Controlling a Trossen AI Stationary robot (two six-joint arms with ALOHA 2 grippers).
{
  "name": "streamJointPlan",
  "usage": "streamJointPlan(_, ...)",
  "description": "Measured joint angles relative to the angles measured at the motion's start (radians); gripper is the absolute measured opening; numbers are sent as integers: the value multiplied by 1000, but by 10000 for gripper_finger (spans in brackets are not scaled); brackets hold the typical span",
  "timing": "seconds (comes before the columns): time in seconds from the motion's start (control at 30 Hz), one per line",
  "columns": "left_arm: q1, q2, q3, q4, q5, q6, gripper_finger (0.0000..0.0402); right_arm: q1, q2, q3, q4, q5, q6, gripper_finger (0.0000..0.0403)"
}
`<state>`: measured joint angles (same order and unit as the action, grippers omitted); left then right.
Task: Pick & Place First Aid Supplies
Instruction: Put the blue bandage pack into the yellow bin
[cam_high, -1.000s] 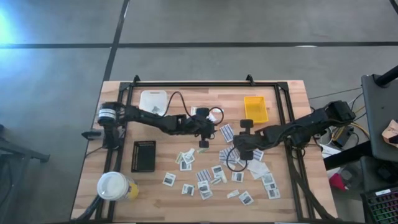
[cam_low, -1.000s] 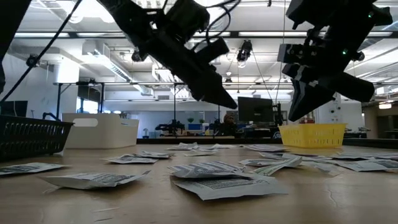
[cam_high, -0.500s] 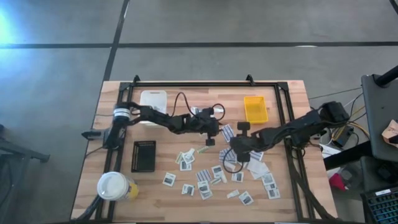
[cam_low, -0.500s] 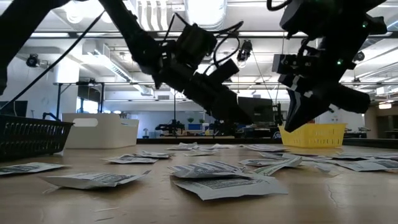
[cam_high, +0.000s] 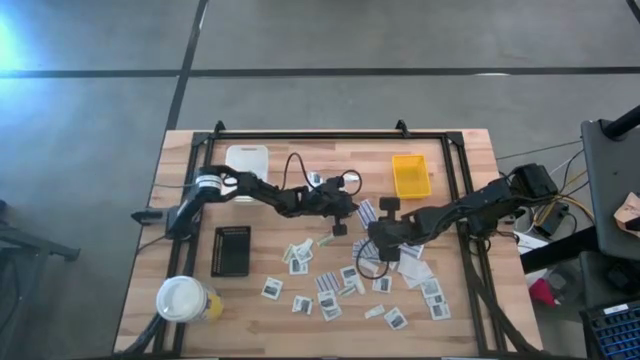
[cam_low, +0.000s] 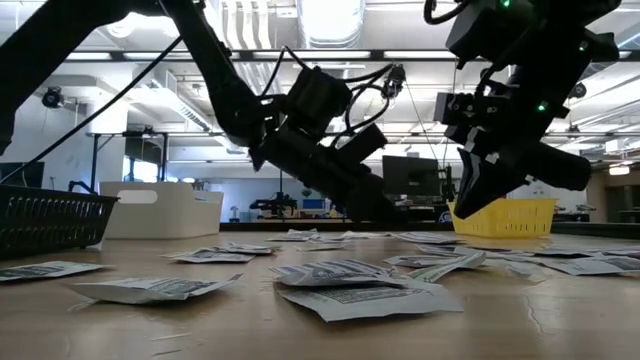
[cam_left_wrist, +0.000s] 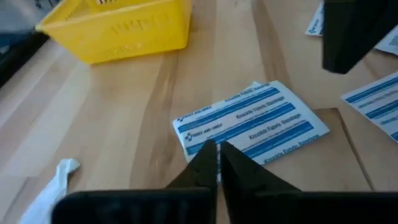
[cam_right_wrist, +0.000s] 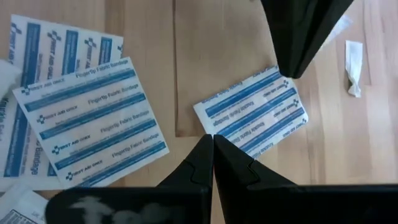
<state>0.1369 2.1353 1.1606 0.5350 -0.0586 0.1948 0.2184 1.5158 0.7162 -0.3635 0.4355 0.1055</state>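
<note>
The left gripper (cam_high: 338, 226) hangs low over the middle of the desk (cam_high: 159, 189), its fingers pressed together with nothing between them. In the left wrist view the fingertips (cam_left_wrist: 216, 163) sit just above the near edge of a blue-striped bandage packet (cam_left_wrist: 252, 123) lying flat on the wood. The left arm reaches in from the desk's left edge, stretched nearly level across the surface past the white tray (cam_high: 246, 160).

The right gripper (cam_high: 384, 227) is close beside it, also closed and empty. Its fingertips (cam_right_wrist: 212, 155) point down at the same striped packet (cam_right_wrist: 254, 112), with a larger striped packet (cam_right_wrist: 93, 121) lying just beside. The right arm comes in from the desk's right edge, bent low at the elbow. In the low view both grippers hover clear of the surface, angled downward.

The remaining first aid supplies (cam_high: 330, 285) lie scattered across the centre and front of the desk, many overlapping. A yellow tray (cam_high: 411, 173) stands toward the back right, a black tray (cam_high: 231, 250) at the left front, and a white-topped yellow cup (cam_high: 183, 298) in the front left corner.

The desk is pale wood with a black frame, standing on a grey concrete floor. Beyond it the low view shows a workshop with ceiling lights and ducting.
</note>
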Motion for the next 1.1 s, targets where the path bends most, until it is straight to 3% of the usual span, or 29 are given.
streamJointPlan(0.33,33,41,0,8,101,-89,2,0,0,0,79,-27,-13,9)
streamJointPlan(0.7,33,35,4,-92,76,-173,1,0,0,1,78,-25,-85,9)
streamJointPlan(1.1,33,35,3,-131,60,-228,0,-1,-2,110,-211,-14,-133,9)
